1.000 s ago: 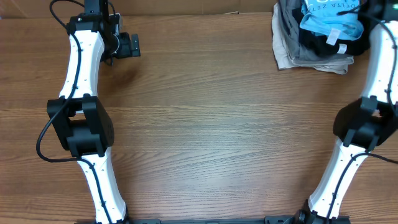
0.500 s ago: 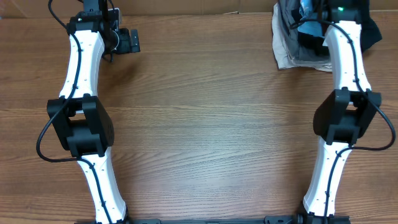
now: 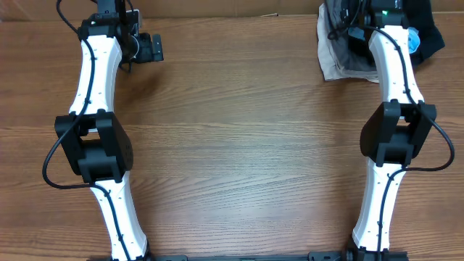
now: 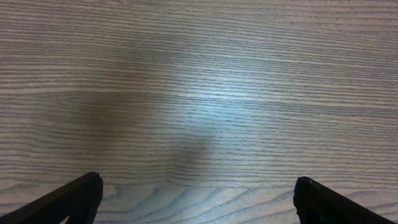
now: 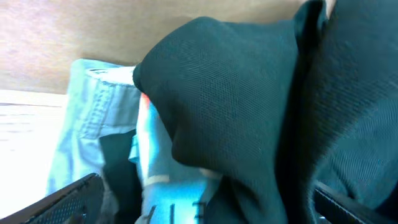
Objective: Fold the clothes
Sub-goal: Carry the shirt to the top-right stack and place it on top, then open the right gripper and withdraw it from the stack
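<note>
The black T-shirt sits in a heap of clothes at the far right corner of the table, not yet spread out or folded. In the right wrist view its thin, finely woven fabric bulges up in a rounded fold that fills the middle and right of the picture. Its logo print cannot be seen from any view. Just left of that fold and partly under it lies a light-blue garment, with a few dark letters showing at its near edge. From overhead, a little of the same blue peeks out to the right of the right arm, with black cloth beyond it at the table's far right edge. A grey-beige garment forms the left side of the heap and spills onto the wood. The right arm reaches straight from the near edge to the heap, and the right gripper hangs directly over the clothes. Its two fingers are spread wide at the lower corners of the wrist view and grasp nothing. The left arm stretches up the left side of the table. The left gripper sits near the far left corner, well apart from the heap, with its fingers likewise parted over bare wood.
</note>
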`<state>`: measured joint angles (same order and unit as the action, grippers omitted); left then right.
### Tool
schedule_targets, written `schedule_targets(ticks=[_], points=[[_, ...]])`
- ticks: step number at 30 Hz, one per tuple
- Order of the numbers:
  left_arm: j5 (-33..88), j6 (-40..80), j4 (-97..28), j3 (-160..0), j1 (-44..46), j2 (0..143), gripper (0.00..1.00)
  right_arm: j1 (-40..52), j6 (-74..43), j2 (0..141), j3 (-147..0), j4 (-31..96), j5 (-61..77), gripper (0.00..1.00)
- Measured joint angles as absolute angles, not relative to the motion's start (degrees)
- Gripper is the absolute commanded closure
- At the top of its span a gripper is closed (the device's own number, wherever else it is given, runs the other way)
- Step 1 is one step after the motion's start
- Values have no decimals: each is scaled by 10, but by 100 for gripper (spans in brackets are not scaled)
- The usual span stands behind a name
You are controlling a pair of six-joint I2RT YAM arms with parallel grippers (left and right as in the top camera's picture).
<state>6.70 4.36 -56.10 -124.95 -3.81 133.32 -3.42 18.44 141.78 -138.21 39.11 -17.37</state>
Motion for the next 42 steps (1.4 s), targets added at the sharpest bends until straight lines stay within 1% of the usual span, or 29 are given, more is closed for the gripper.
schedule_targets(ticks=[6,12,15,20,26,32,42], points=[[67,44,-561,-1249,-37,1333,0,-25,142,1378,-1382,437,-172,0],[67,44,-561,-1249,-37,1333,0,-23,109,1273,-1384,492,-149,0],[67,44,-561,-1249,-37,1333,0,-23,101,1223,-1388,525,-117,0],[67,44,-561,-1249,-37,1333,0,-22,80,1173,-1392,613,-27,0],[67,44,-561,-1249,-37,1333,0,-8,53,1170,-1394,719,113,0],[67,44,-561,-1249,-37,1333,0,10,45,1170,-1394,765,216,0],[67,44,-561,-1249,-37,1333,0,10,45,1170,-1394,803,242,0]])
